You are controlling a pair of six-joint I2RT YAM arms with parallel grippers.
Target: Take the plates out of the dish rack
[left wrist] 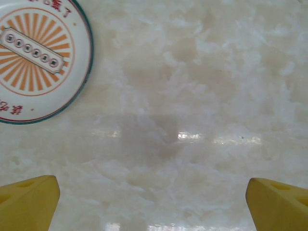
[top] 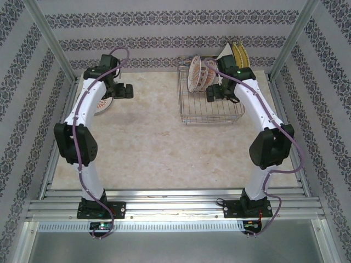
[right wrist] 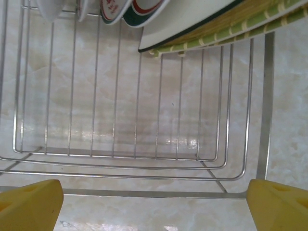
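Plates stand on edge, packed close, at the far end of the dish rack, which sits on the table on my right side; one round plate with an orange sunburst lies flat on the table at far left, near my left gripper. Left gripper: fingers spread wide, nothing between them, bare table beneath. Right gripper: likewise spread wide and empty, yellow fingertips just short of the rack's near rail, looking down through the vacant near half of the wires, with the plates ahead: round ones to the left, then a white square plate leaning on a yellow-green woven one. Judgement: one plate out, most of the load to go; step in hand is my right arm's reach for the next plate. To do it well I would choose a plate whose rim stands free of its neighbours, turn the wrist so one finger passes each face, close on the upper rim only, and lift straight up until clear of the prongs before swinging away. Risks: pinching two plates at once, or hooking a wire and dragging the rack, which looks light
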